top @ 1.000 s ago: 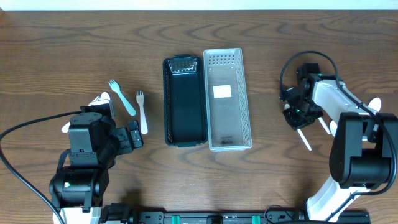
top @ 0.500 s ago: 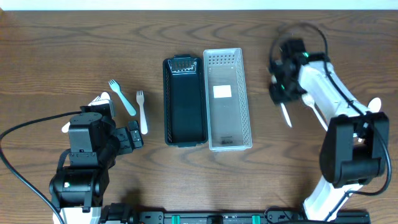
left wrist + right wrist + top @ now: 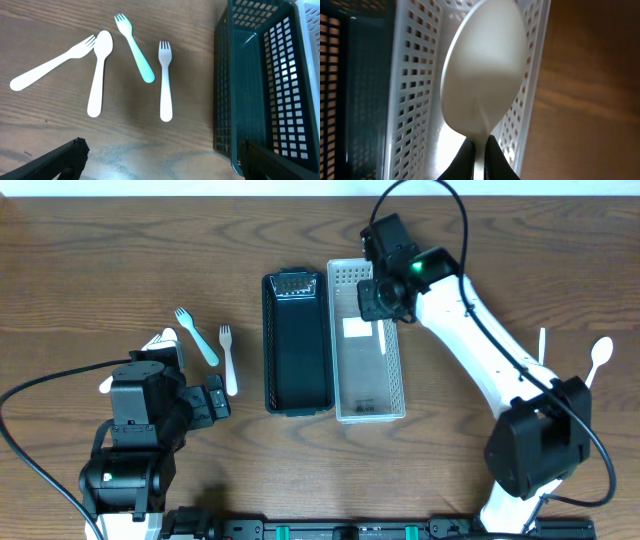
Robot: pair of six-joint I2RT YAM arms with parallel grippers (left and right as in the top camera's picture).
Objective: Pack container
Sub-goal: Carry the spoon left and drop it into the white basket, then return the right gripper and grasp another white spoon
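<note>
Gripping a spoon (image 3: 485,75) by its handle, your right end effector (image 3: 479,150) is hanging over the white basket (image 3: 399,370); your left end effector (image 3: 212,400) is hovering wide open near forks (image 3: 165,82) on the bench (image 3: 100,260).

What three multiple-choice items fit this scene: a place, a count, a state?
1. The white spoon in the right gripper is: A over the white basket; B on the table; C behind the robot.
2. Utensils left of the dark basket: A two; B four; C six.
3. The left gripper is: A open, empty; B holding a fork; C holding a spoon.
Key: 1 A, the white basket lies under it; 2 B, the left wrist view shows four; 3 A, its fingers stand apart.
</note>
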